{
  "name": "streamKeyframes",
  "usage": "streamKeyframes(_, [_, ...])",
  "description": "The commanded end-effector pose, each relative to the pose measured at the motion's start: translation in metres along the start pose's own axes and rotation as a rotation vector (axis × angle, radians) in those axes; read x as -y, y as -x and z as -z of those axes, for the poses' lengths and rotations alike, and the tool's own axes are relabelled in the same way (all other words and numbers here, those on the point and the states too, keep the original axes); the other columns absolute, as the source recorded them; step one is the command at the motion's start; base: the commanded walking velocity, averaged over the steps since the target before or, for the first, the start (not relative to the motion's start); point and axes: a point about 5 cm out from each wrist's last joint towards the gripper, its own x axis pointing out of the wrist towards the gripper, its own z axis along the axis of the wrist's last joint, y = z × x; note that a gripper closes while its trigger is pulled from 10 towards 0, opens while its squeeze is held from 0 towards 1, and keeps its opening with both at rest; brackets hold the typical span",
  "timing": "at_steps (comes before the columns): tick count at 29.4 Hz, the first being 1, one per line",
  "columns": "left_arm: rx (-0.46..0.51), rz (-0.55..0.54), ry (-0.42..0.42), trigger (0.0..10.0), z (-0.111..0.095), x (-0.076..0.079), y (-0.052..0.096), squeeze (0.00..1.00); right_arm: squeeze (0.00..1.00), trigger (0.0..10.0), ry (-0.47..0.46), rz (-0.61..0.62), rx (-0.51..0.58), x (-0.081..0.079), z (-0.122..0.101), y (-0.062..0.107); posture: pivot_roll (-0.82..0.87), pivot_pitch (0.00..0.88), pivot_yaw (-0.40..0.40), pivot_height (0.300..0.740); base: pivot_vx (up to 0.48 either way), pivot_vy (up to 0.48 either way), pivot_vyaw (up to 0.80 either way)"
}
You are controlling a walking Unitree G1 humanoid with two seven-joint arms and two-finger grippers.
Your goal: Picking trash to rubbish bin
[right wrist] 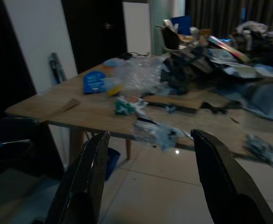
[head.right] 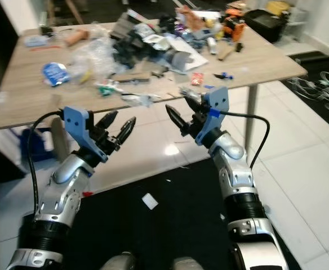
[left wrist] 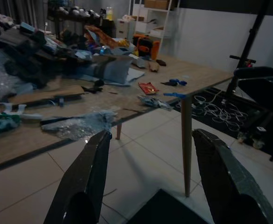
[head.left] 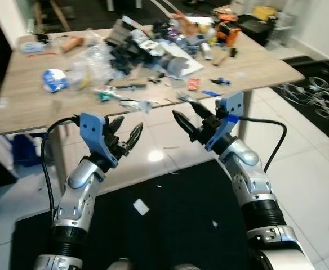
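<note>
A wooden table [head.left: 35,109] ahead carries a heap of trash: clear crumpled plastic [head.left: 94,62], a blue packet [head.left: 54,79], a green wrapper [head.left: 103,95], a red packet [head.left: 194,84] and a dark pile of packaging [head.left: 139,48]. A crumpled clear wrapper [head.left: 137,104] lies at the near edge. My left gripper [head.left: 125,135] is raised in front of that edge, open and empty. My right gripper [head.left: 191,118] hangs open beside it, also holding nothing. Both stand short of the table, above the floor.
A small white scrap [head.left: 141,207] lies on the black mat [head.left: 170,219] below my arms. White tiles [head.left: 299,152] stretch to the right, with loose cables [head.left: 314,93] beyond. A blue object [head.left: 23,149] sits under the table's left side. A table leg [head.left: 244,121] stands near my right gripper.
</note>
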Motion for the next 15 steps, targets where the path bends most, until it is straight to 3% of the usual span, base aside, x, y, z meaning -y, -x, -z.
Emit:
streamKeyframes(1, [-0.025,0.017,0.005,10.0,0.0033,0.0023,-0.001,0.0,0.0,10.0,-0.024,0.02,-0.014,0.0026,0.0034,0.0015,-0.12,0.0,-0.032,0.74,0.0,-0.364,0.0])
streamKeyframes(10, [-0.033,0.024,0.013,10.0,0.0049,0.0028,-0.0015,0.0,0.0,10.0,-0.03,0.034,-0.027,0.0039,0.0045,0.0008,-0.12,0.0,-0.032,0.74,0.0,-0.475,0.0])
streamKeyframes(15, [-0.029,0.013,0.021,10.0,0.0055,0.0023,-0.0016,0.0,0.0,10.0,-0.033,0.039,-0.032,0.0045,0.0057,0.001,-0.12,0.0,-0.036,0.74,0.0,0.0,0.0])
